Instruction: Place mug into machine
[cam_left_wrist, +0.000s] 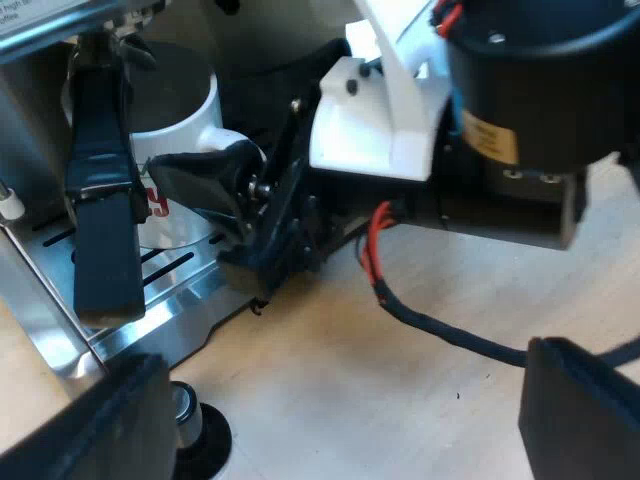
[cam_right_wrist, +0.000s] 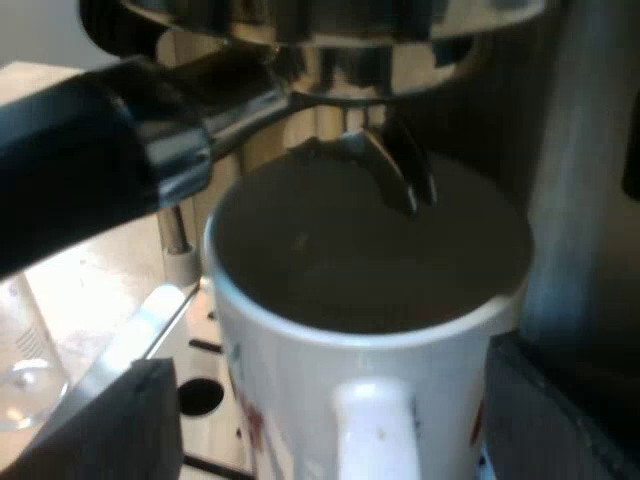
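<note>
The right gripper is spread open, with the handle of the mug between its fingers. The mug is likely ceramic: rigid, weighty, slick and chippable. The handle is the best hold.

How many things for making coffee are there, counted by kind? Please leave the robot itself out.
mug: 1
espresso machine: 1
metal holder, locked into the machine's front above the mug: 1
measuring glass: 1
Total: 4
</note>
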